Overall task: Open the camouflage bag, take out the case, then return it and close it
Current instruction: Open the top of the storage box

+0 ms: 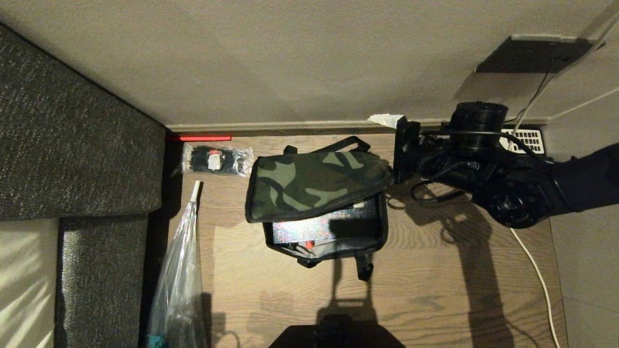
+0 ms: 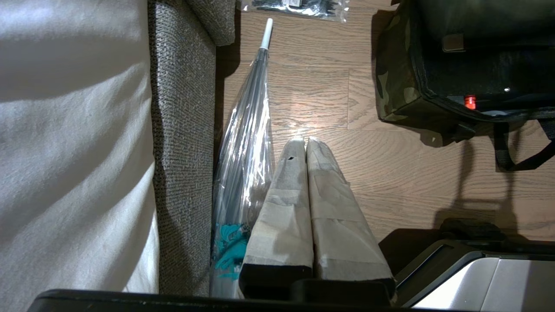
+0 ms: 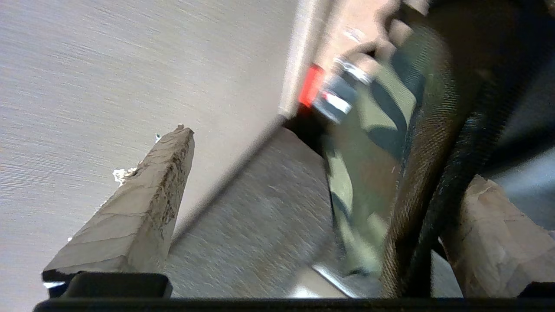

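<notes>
Near edge: dark base of my own body (image 1: 336, 333) sits closest, its shadow falling on the wooden floor (image 1: 435, 290).
Left pincer (image 2: 306, 139): parked low over the floor near the left side, its two taped fingers (image 2: 282, 203) pressed together, holding nothing.
Clear umbrella (image 1: 179, 280): lies on the floor along the grey sofa (image 1: 72, 145), white tip pointing to the far wall.
Camouflage bag (image 1: 314, 186): on the floor at centre, close to the far wall; lid flap partly lowered over the opening, near side still gaping.
Case (image 1: 314, 227): inside the bag, black, shiny holographic patch showing under the flap, small red spot at its near edge.
Right pincer (image 3: 321, 173): at the bag's right far corner, reaching in from the right; fingers spread wide. One finger (image 3: 134, 216) stands clear on the outside; the other (image 3: 494, 234) sits just beyond the flap's black trim. The flap edge lies between them, not clamped.
Packet of black ties (image 1: 215, 159): on the floor, far left of the bag, apart from it.
Red strip (image 1: 198, 138): along the skirting, far left.
White cable (image 1: 537, 270): trails over the floor at the right.
</notes>
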Tool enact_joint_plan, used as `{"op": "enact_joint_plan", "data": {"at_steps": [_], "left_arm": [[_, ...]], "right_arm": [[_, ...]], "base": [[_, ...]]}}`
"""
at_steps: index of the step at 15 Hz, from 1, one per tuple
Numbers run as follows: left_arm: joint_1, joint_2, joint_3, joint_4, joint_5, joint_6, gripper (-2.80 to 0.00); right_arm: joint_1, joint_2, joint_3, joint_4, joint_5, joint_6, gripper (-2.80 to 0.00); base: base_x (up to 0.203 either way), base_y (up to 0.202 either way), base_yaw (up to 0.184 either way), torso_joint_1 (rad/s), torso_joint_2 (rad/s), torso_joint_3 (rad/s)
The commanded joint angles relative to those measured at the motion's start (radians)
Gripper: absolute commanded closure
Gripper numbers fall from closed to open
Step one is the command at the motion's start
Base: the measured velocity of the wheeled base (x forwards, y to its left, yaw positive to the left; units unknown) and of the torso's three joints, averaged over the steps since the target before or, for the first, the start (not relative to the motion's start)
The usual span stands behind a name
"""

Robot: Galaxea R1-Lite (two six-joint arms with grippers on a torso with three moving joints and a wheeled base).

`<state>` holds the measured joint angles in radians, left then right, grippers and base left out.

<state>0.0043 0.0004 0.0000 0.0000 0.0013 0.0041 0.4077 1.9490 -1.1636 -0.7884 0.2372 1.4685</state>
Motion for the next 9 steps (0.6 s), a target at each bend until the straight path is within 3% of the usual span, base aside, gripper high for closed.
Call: {"op": "enact_joint_plan", "data": {"at_steps": [1, 4, 9], "left_arm": [[0.0, 0.0, 0.003, 0.0, 0.0, -0.001, 0.0], [0.0, -0.001, 0.002, 0.0, 0.0, 0.0, 0.0], [0.0, -0.001, 0.002, 0.0, 0.0, 0.0, 0.0]], "right_arm": [[-0.001, -0.024, -0.034, -0.008, -0.038, 0.027, -2.8], [-0.002, -0.009, -0.063, -0.027, -0.073, 0.001, -2.8], [-0.004, 0.033, -0.069, -0.131, -0.157, -0.397, -2.8]], "base": [[0.0, 0.0, 0.0, 0.0, 0.0, 0.0], [0.0, 0.0, 0.0, 0.0, 0.0, 0.0], [0.0, 0.0, 0.0, 0.0, 0.0, 0.0]]}}
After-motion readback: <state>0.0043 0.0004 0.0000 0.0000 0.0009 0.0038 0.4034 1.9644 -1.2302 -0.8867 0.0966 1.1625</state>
